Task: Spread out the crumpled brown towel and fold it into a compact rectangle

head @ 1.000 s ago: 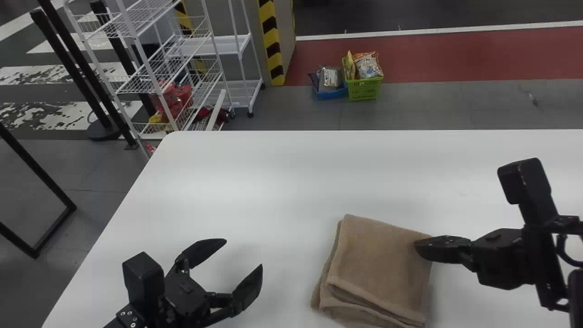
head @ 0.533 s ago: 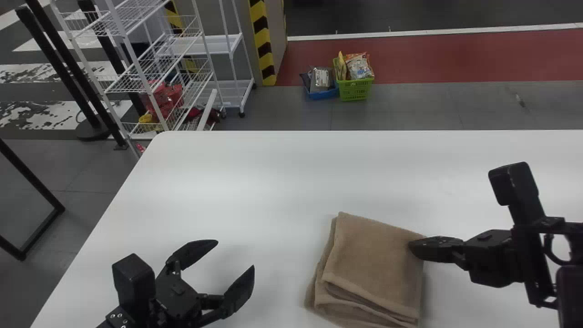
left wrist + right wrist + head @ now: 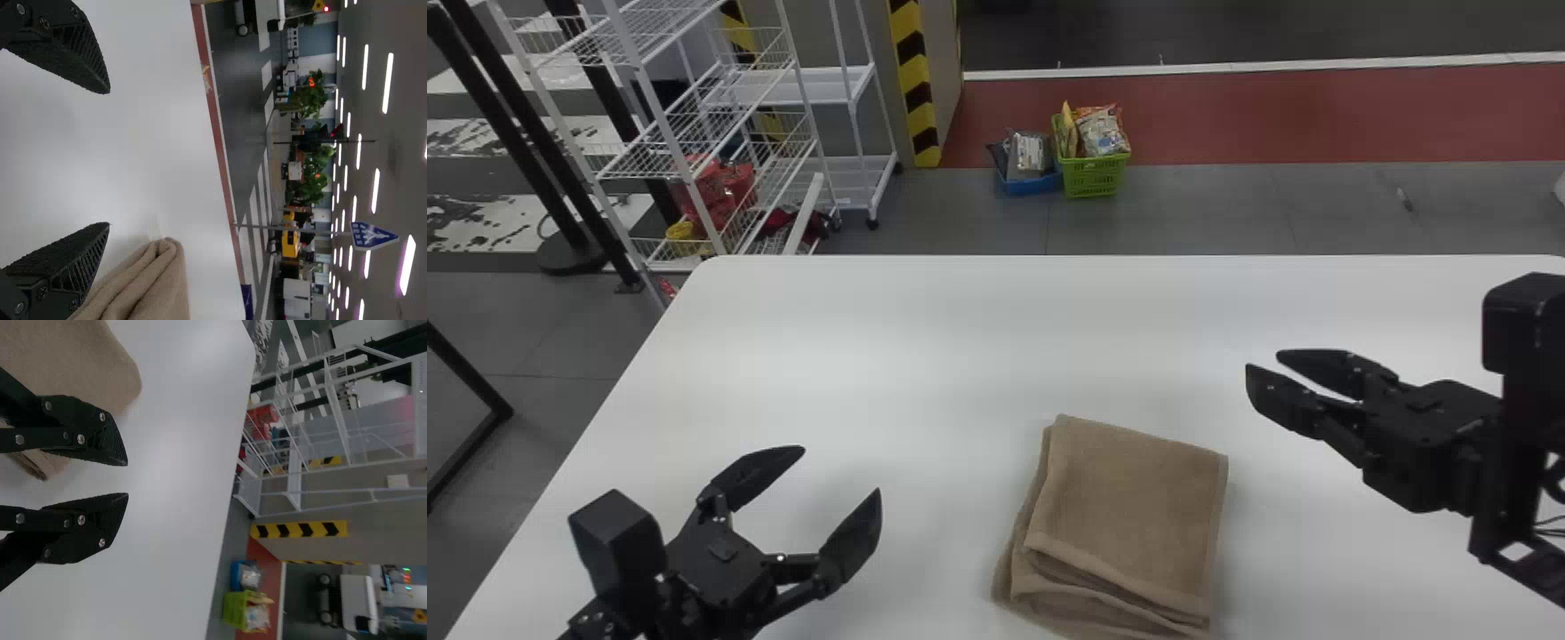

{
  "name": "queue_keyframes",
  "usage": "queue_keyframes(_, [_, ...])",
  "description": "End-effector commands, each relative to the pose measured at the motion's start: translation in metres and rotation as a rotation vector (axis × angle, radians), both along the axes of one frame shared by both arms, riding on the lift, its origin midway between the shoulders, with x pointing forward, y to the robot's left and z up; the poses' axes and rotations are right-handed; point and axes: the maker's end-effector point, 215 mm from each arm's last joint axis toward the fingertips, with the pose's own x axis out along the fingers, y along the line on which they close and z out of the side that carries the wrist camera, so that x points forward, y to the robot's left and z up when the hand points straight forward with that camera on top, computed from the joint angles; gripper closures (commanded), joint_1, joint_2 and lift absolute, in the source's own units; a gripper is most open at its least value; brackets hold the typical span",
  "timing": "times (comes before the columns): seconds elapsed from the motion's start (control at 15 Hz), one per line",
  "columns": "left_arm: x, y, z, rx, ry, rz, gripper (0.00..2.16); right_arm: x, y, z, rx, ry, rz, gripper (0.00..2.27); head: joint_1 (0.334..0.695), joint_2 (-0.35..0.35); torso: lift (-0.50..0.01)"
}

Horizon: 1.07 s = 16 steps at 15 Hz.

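A white worktop (image 3: 960, 338) stretches across most of the head view, its rounded far left corner showing. Past that corner, on the grey floor, stands a white wire rack (image 3: 663, 124) with red items on a low shelf. The brown towel (image 3: 1129, 507) lies on the worktop, right of the middle of the head view and toward its bottom edge, folded into a slightly turned, layered rectangle; its layers sit unevenly along the left and near sides. To its left, well apart from it, the left claw (image 3: 842, 469) is spread wide and empty. Beyond the towel's far right corner, the right claw (image 3: 1263, 363) is empty, parted by a narrower gap. On the floor past the worktop, a green basket (image 3: 1094, 178) holds packets, beside a smaller blue basket (image 3: 1032, 187).
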Motion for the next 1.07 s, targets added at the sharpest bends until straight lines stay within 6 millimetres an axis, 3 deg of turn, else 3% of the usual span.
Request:
queue_keyframes(0.0, [0.0, 0.03, 0.026, -0.114, -0.058, 0.077, 0.1, -0.007, 0.002, 0.021, -0.016, -0.183, -0.007, 0.06, 0.695, 0.126, -0.127])
queue_keyframes(0.2, [-0.005, 0.066, 0.055, -0.146, -0.167, 0.156, 0.08, -0.025, -0.007, 0.011, -0.027, -0.257, -0.027, 0.06, 0.695, 0.162, -0.127])
queue_keyframes(0.33, [-0.004, 0.084, 0.049, -0.148, -0.159, 0.22, 0.05, -0.034, -0.034, 0.009, -0.022, -0.31, -0.065, 0.06, 0.695, 0.197, -0.127])
queue_keyframes(0.53, [-0.001, 0.094, 0.035, -0.09, -0.125, 0.26, 0.03, -0.056, -0.069, 0.019, -0.051, -0.388, -0.084, 0.06, 0.695, 0.198, -0.127])
queue_keyframes(0.67, [-0.003, 0.104, 0.025, -0.086, -0.077, 0.273, 0.03, -0.064, -0.09, 0.014, -0.076, -0.373, -0.095, 0.06, 0.695, 0.184, -0.127])
queue_keyframes(0.8, [-0.004, 0.107, 0.017, -0.068, -0.052, 0.275, 0.03, -0.068, -0.093, 0.005, -0.076, -0.356, -0.102, 0.06, 0.695, 0.165, -0.127])
queue_keyframes(1.0, [-0.007, 0.094, 0.014, -0.046, -0.042, 0.206, 0.03, -0.066, -0.097, -0.003, -0.074, -0.35, -0.135, 0.06, 0.695, 0.147, -0.127])
